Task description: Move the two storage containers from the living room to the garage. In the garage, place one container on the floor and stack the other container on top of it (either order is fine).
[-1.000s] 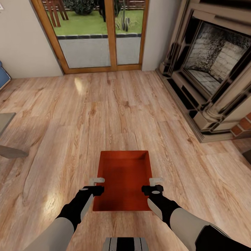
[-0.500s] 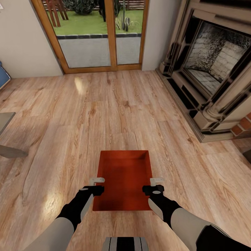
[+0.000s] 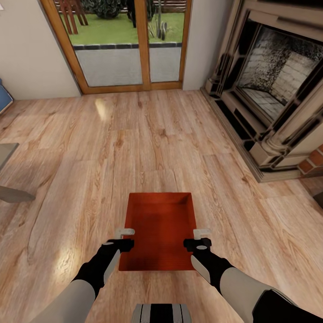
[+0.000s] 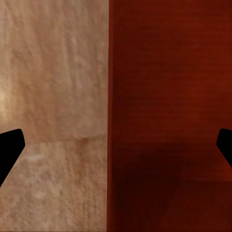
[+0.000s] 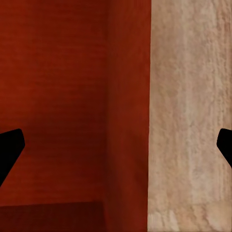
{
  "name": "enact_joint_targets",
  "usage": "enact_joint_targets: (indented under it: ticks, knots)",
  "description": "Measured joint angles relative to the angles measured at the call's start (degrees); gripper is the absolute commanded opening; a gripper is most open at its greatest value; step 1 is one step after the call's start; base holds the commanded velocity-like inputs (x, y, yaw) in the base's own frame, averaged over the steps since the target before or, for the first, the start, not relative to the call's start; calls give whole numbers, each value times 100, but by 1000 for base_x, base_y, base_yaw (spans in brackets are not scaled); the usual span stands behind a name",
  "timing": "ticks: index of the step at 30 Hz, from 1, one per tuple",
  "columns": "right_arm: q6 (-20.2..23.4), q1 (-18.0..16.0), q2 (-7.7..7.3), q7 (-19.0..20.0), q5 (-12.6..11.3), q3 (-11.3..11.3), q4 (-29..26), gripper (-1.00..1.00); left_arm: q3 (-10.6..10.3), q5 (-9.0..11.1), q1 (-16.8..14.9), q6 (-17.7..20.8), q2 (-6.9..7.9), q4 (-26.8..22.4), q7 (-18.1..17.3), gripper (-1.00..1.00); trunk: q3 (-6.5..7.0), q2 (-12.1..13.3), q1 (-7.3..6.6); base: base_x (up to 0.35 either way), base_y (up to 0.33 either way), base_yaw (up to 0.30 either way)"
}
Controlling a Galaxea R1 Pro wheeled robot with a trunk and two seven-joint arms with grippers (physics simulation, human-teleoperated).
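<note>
Change since earlier: almost nothing has moved; the orange-red rectangular thin-walled storage container (image 3: pixel 160 231) sits a touch nearer the frame's top, the room edges have slid the same way, so my head shifted slightly, and both arms keep their pose.
Head view: my left gripper (image 3: pixel 124 237) and right gripper (image 3: pixel 202 237) sit at the container's two long sides, near its near end; beyond lie the light wood plank floor (image 3: pixel 134 148), the wood-framed glass doors (image 3: pixel 130 45) onto a lawn, and the stone fireplace (image 3: pixel 269 85) at the right.
Left wrist view: shows what the head view cannot, the container's left wall (image 4: pixel 110 116) running straight between my two black fingertips (image 4: pixel 9 147), plank floor on the outer side, red bottom on the inner side.
Right wrist view: mirrors it, the right wall (image 5: pixel 128 116) between my fingertips (image 5: pixel 9 147), red interior on one side, planks on the other.
Fingers: both pairs stand wide apart, straddling a wall without touching it; nothing is gripped.
Container's place: on the living room planks, directly in front of my base, well short of the doors, away from the fireplace hearth.
Writing: no brand, label or lettering can be read on the container.
</note>
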Motion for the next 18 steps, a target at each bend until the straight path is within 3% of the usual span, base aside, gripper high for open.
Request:
enact_joint_targets:
  ticks: [18]
  knots:
    - [0,0,-25,0,6,9,0,100,0,19,0,-8,0,-4,0,100,-36,-82,44,0,0,0]
